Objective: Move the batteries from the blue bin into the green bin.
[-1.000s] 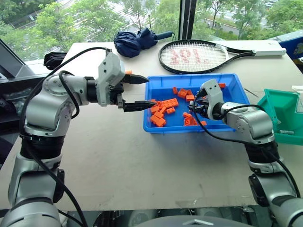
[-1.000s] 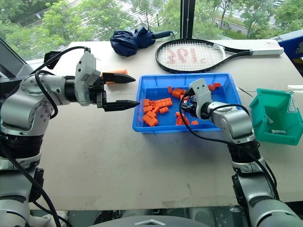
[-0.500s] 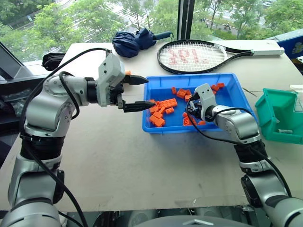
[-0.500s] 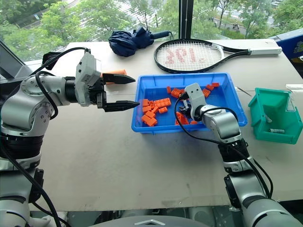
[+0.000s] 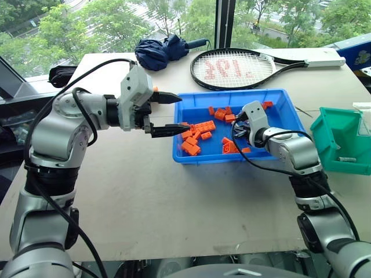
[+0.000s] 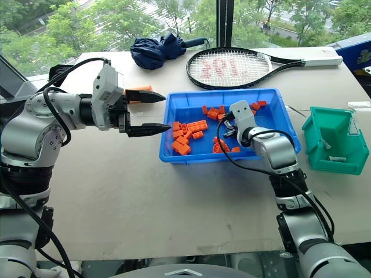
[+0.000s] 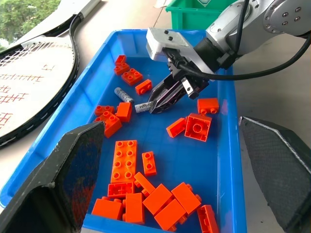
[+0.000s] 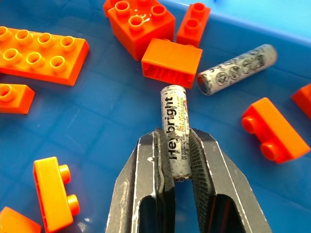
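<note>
Right gripper [image 8: 176, 160] down inside the blue bin [image 5: 194, 156], jaws pinching one battery [image 8: 174, 131] among the orange bricks [image 7: 125, 160] for carrying to the green bin [image 6: 324, 163] beside it; left gripper [image 5: 168, 113] parked outside, jaws spread, out of the way.

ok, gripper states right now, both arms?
Left gripper: open, holding nothing, beside the blue bin.
Right gripper: shut on a battery in the blue bin.
</note>
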`<state>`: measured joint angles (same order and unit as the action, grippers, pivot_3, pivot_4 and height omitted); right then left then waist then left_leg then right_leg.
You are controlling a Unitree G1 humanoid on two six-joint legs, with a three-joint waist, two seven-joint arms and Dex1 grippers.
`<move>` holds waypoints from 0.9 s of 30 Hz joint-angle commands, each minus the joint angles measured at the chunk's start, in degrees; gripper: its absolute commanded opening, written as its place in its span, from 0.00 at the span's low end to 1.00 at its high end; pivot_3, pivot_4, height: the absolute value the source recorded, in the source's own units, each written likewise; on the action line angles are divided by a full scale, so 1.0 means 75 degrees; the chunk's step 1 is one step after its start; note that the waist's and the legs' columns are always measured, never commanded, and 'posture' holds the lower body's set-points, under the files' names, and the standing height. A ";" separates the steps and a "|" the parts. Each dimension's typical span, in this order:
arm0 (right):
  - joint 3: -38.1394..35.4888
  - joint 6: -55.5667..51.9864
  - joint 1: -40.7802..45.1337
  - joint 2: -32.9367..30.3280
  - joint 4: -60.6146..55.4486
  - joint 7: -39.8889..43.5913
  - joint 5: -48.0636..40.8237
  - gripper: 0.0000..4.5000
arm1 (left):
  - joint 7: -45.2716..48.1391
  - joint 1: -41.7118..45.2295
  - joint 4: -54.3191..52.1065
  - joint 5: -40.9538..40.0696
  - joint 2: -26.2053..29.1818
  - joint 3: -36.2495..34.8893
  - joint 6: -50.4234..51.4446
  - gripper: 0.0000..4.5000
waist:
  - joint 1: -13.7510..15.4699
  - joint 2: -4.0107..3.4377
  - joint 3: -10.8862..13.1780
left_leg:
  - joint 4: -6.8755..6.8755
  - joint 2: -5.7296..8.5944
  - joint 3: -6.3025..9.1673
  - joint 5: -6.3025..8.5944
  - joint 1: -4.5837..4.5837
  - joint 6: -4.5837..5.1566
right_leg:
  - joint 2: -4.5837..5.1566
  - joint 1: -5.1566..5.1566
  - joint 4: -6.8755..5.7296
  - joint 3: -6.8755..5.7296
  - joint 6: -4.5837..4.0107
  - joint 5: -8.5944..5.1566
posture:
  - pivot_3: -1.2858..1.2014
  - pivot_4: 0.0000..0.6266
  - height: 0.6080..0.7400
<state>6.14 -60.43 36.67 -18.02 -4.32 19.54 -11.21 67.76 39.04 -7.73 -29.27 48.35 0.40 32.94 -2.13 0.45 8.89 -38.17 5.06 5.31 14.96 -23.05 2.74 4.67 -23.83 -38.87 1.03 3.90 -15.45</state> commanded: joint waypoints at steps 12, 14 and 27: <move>-0.3711 -0.2138 -0.1140 -0.3178 -0.3453 0.0397 -0.0751 0.00 | -0.0109 0.0677 -0.0677 -0.0968 -0.1182 0.0080 0.0559 1.00 | 0.0212 0.0001 0.0002 | -0.0013 0.0012 0.0000 0.0001 -0.0012 0.0002 | 0.0015 0.0004 0.0005 -0.0006 0.0001 0.0000 | 0.52 0.24 1.00; -0.4205 -0.2137 -0.1574 -0.3528 -0.3365 0.0476 -0.0724 0.00 | -0.0284 0.0869 -0.0702 -0.1197 -0.1618 0.0106 0.0720 1.00 | 0.0208 0.0001 0.0002 | -0.0014 0.0011 -0.0003 0.0001 -0.0011 0.0003 | 0.0015 0.0005 0.0002 -0.0003 0.0001 0.0000 | 0.52 0.24 1.00; -0.5019 -0.1212 -0.3296 -0.4194 -0.2427 0.0673 -0.0510 0.22 | -0.0173 0.1739 0.0117 -0.0940 -0.2464 0.0521 0.0257 1.00 | 0.0202 0.0000 0.0000 | -0.0013 0.0002 -0.0023 0.0001 0.0007 0.0003 | 0.0004 0.0018 -0.0002 0.0016 0.0001 0.0000 | 0.52 0.24 1.00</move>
<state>-29.74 -71.88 12.46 -47.72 -22.12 24.55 -16.12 66.17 50.45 -6.66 -36.43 29.80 5.09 36.25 -0.61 0.45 8.89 -38.27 5.07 5.13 14.97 -23.00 2.76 4.70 -23.69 -38.87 1.15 3.91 -15.45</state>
